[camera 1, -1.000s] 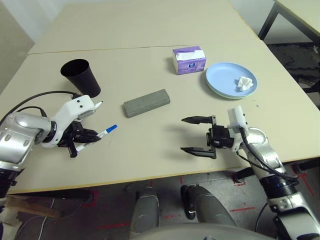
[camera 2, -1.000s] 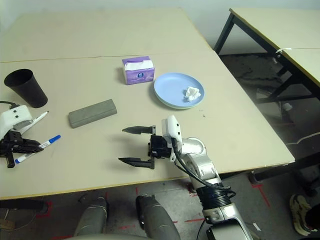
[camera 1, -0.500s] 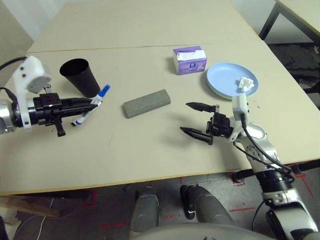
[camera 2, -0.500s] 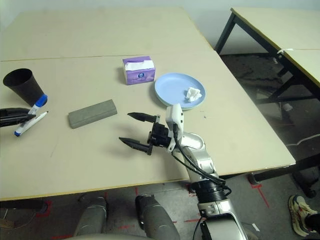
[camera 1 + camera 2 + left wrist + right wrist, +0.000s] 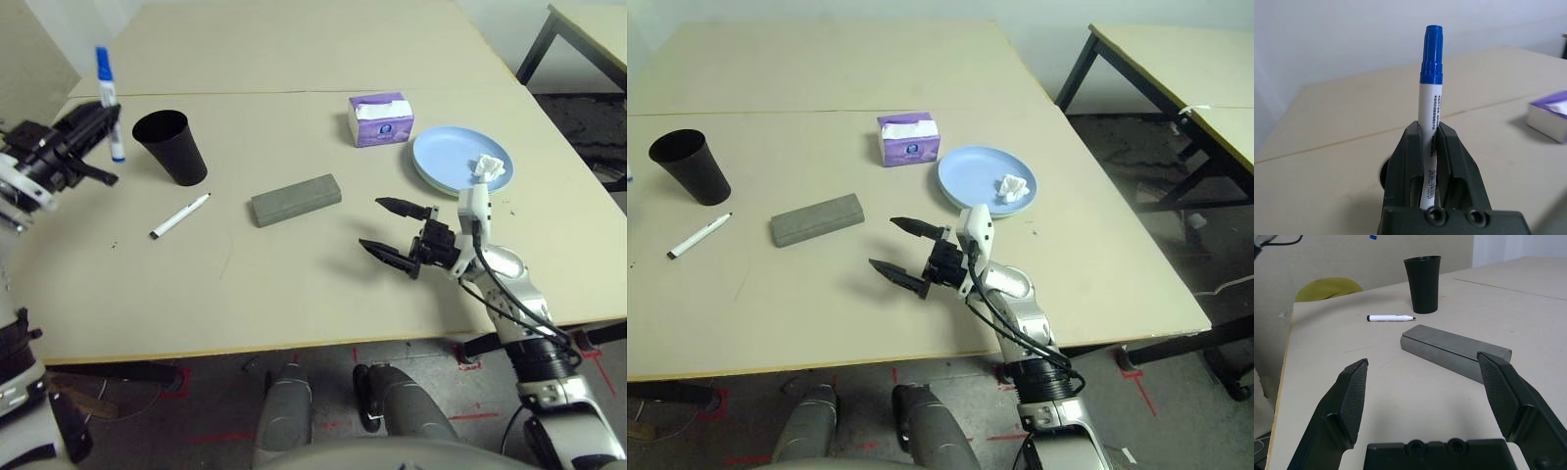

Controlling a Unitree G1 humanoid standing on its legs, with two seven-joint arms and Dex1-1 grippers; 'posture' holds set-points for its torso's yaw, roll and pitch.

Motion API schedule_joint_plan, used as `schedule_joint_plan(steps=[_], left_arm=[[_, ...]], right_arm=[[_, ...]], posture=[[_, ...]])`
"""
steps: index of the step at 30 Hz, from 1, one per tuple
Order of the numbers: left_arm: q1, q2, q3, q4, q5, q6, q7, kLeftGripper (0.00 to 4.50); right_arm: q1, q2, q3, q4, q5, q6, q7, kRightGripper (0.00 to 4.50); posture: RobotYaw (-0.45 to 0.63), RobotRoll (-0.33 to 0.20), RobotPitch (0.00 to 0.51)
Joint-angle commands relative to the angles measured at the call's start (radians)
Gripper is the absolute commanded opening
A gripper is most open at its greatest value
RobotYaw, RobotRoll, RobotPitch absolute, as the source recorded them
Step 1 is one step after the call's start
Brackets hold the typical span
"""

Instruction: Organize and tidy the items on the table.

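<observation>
Beside black cup, left gripper pinches blue-capped marker upright, above table. Right gripper wide, empty. Risk: off-centre release clips rim, marker tips cup.

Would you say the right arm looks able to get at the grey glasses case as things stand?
Probably yes: the right gripper is open near the grey glasses case, with bare tabletop between them.

The silver forearms carry ribbed black cuffs, white brackets just behind the grippers' tapered black fingers, thin black cables and round screws.
</observation>
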Motion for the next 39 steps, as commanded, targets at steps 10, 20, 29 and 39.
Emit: schedule_joint_plan(steps=[10,20,29,39], left_arm=[[-0.247,-0.025,-0.165,0.509,0.171,-0.291,0.053,0.25],[-0.391,-0.043,-0.220,0.790,0.220,-0.472,0.044,0.25],[-0.407,-0.070,-0.241,0.891,0.227,-0.546,0.034,0.25],[-0.375,-0.076,-0.226,0.890,0.217,-0.561,0.053,1.94]], right_arm=[[0.061,-0.017,0.005,-0.056,-0.015,-0.003,-0.015,4.50],[0.088,-0.031,0.005,-0.081,-0.018,-0.002,-0.017,4.50],[0.088,-0.041,0.001,-0.095,-0.013,0.006,-0.026,4.50],[0.076,-0.038,0.007,-0.088,-0.013,0.006,-0.025,4.50]], posture=[[0.00,0.000,0.181],[-0.03,0.000,0.170],[-0.04,0.000,0.170],[-0.03,0.000,0.172]])
